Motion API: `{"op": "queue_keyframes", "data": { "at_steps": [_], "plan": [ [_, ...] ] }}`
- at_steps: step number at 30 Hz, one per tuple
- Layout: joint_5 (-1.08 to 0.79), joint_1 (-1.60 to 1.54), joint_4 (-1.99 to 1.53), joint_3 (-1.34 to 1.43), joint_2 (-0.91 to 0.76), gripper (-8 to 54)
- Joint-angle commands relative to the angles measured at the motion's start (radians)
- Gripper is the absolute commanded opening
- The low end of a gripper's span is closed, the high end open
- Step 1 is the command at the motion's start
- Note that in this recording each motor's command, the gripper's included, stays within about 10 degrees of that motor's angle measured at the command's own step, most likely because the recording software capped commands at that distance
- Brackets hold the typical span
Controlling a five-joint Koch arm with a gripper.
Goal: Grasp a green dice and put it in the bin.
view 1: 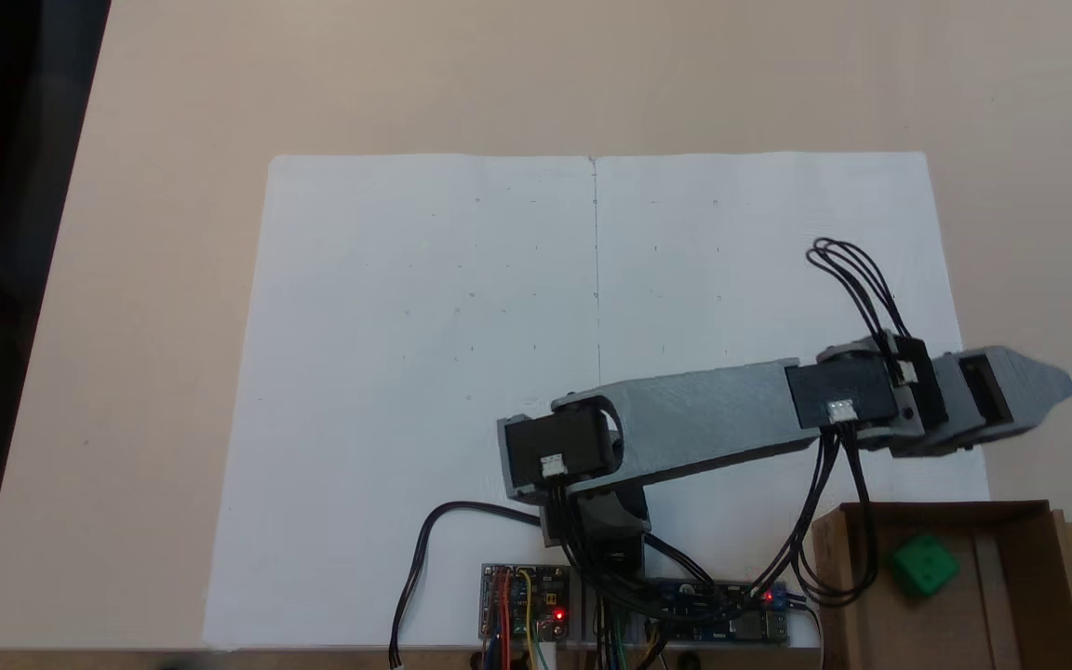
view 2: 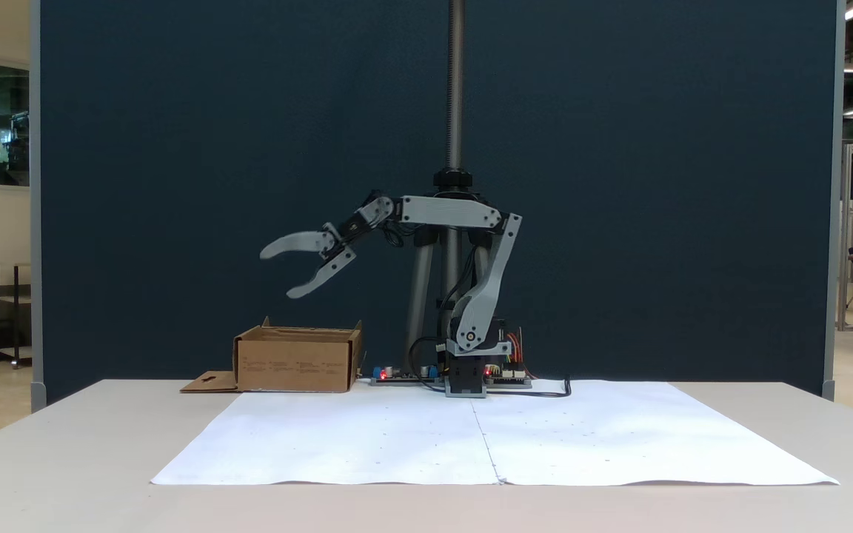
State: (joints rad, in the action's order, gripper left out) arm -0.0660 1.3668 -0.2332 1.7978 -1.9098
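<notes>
Green dice (view 1: 923, 562) already lying inside the cardboard bin (view 1: 1025, 577), lower right of frame. Gripper (view 2: 277, 272) raised above it, jaws spread and empty. Seemingly nothing left but retreating.

No legible text, brand, number or sign is found in either fixed view. Faint dark print in several short blocks is noted on the front wall of the bin (view 2: 295, 364), left of centre in the frame, but it is too small to be read. Small scattered marks are seen on the white paper sheet (view 1: 462, 307) across the middle of the frame; no characters can be made out. Nothing readable is observed on the circuit boards (view 1: 527, 600) at the lower edge.
</notes>
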Motion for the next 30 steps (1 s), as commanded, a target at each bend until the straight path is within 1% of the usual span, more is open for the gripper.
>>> {"op": "queue_keyframes", "data": {
  "at_steps": [1,8,9,17,26,30],
  "plan": [
    [0.094,-0.074,0.08,-0.055,-0.063,37.9],
    [0.097,-0.371,0.081,-0.054,-0.144,42.5],
    [0.097,-0.42,0.081,-0.054,-0.161,44.1],
    [0.095,-0.871,0.083,0.005,-0.193,44.3],
    [0.097,-1.206,0.086,0.123,-0.265,44.3],
    [0.098,-1.315,0.193,0.255,-0.305,44.3]
  ]
}}
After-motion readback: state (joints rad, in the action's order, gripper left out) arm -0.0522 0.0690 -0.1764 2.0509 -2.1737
